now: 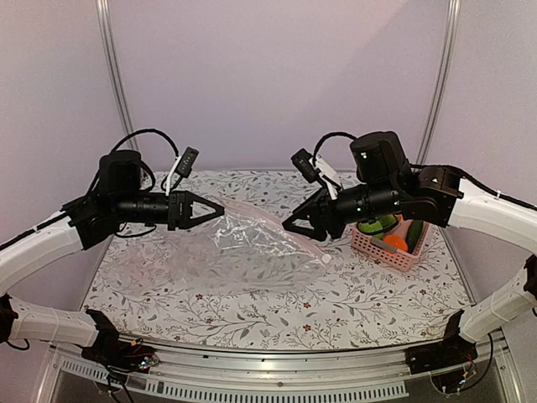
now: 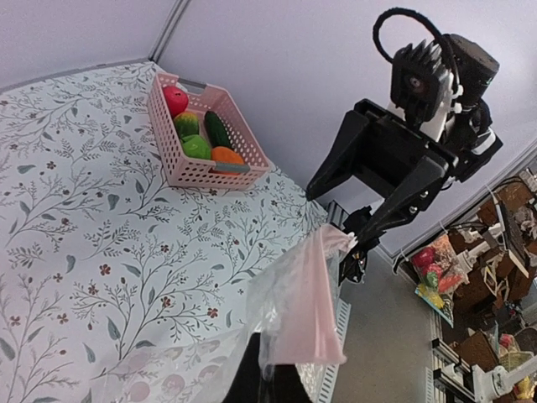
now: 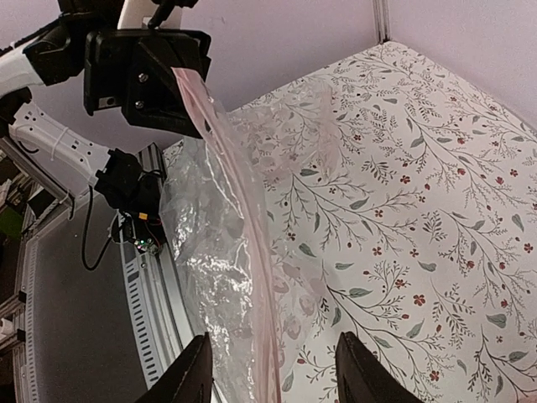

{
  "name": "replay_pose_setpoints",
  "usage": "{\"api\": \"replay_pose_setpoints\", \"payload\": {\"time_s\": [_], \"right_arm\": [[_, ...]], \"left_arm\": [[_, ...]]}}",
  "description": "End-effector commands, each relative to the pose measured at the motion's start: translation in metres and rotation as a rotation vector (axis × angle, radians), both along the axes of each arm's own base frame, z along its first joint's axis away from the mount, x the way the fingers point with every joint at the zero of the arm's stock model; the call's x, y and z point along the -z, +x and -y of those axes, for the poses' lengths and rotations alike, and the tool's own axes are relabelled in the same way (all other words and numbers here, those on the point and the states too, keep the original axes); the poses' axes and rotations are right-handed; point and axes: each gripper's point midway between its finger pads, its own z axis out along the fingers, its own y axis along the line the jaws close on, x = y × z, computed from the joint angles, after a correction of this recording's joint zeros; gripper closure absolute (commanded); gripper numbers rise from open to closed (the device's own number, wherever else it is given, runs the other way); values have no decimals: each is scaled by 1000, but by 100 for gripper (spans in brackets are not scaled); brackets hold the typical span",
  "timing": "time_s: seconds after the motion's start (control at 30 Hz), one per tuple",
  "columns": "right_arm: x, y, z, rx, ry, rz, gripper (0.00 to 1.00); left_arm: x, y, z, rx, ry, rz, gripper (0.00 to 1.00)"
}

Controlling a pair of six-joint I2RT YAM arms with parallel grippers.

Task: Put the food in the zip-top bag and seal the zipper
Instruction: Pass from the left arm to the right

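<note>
The zip-top bag [image 1: 243,248] is see-through and hangs stretched above the middle of the table. Its pinkish zipper strip [image 3: 243,235] runs from my left gripper to my right one. My left gripper [image 1: 216,209] is shut on the strip's left end and holds it off the table; the bag hangs over its dark fingers in the left wrist view [image 2: 264,374]. My right gripper [image 1: 306,228] is half open, jaws closing, with the strip passing between them [image 3: 273,378]. The food sits in the pink basket [image 2: 193,172]: red apple [image 2: 174,99], mango [image 2: 186,124], green apple [image 2: 197,147], cucumber [image 2: 218,128], orange [image 2: 225,155].
The pink basket [image 1: 377,250] stands at the table's right side, just behind my right arm. The floral tablecloth [image 1: 277,311] covers the table. A metal rail [image 1: 277,369] runs along the near edge. Upright frame posts stand at the back corners.
</note>
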Motion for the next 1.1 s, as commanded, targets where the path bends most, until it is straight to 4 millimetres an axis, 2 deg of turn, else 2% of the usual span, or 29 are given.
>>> {"api": "replay_pose_setpoints", "payload": {"time_s": [0.0,0.53,0.73,0.87,0.97,1.07], "right_arm": [[2,4,-3,11,-27,-6,53],[13,7,-10,6,-57,-36,74],[11,4,-14,-12,-42,-46,90],[13,2,-15,-26,-42,-56,96],[16,1,-15,-32,-45,-62,96],[19,1,-16,-33,-49,-65,93]], "left_arm": [[-10,-6,8,46,-14,33,100],[-13,-17,15,101,-21,39,100],[-13,-19,18,115,-19,39,100],[-13,-19,20,119,-17,40,100],[-13,-19,22,124,-15,41,100],[-15,-19,23,131,-16,44,100]]}}
